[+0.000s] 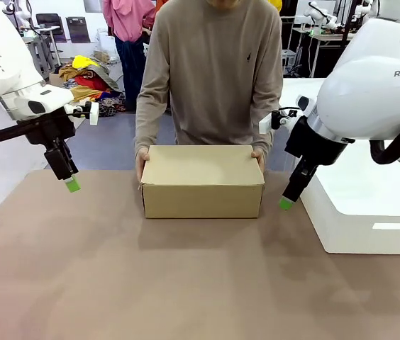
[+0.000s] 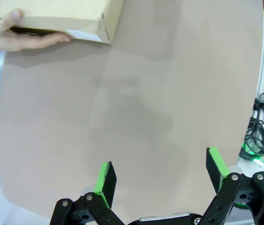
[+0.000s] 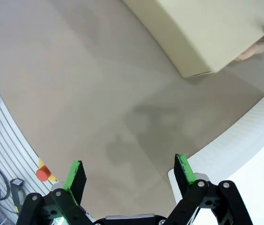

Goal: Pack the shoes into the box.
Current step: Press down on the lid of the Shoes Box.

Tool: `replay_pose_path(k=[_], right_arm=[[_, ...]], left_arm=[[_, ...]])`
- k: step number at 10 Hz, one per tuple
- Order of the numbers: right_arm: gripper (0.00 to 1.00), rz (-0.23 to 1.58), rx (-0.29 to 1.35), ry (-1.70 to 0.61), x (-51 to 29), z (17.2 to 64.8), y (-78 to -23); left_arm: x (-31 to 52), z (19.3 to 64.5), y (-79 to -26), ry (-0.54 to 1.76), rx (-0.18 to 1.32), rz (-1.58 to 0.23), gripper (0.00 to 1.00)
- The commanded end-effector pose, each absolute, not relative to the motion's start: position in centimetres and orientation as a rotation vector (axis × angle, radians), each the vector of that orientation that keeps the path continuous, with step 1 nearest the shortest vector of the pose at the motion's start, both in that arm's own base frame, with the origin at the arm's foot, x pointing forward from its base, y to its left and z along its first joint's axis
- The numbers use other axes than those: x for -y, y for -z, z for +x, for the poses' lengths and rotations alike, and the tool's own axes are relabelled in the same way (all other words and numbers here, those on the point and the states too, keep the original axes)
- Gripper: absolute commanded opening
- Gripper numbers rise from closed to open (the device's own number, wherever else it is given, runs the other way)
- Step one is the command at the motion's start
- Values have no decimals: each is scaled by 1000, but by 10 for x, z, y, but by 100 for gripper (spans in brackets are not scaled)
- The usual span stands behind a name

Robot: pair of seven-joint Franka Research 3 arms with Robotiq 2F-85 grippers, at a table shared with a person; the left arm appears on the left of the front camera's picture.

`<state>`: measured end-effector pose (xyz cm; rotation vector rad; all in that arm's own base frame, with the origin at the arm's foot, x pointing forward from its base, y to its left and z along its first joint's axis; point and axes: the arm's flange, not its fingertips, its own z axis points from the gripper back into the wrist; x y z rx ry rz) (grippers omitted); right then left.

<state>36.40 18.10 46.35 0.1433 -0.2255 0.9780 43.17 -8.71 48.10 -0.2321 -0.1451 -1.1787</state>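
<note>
The tan cardboard box stands closed at the far middle of the brown table. A person's hands hold it at both ends. The shoes are out of view. My left gripper hangs open above the table's left side, well left of the box. In the left wrist view its fingers spread wide over bare tabletop, with the box and a hand far off. My right gripper hangs open just right of the box. In the right wrist view it holds nothing, and the box lies beyond.
A large white block sits on the table's right side, close beside my right gripper, and its edge shows in the right wrist view. The near half of the brown table is bare. Cables lie off the table's edge.
</note>
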Motion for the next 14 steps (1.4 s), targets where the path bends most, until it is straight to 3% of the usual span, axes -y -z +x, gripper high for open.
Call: replay_pose_path(k=[1, 14], right_arm=[[100, 138, 230, -971, -178, 365, -465], [100, 138, 230, -971, -178, 365, -465]], left_arm=[[85, 431, -483, 1173, 137, -224, 100], [85, 431, -483, 1173, 137, -224, 100]])
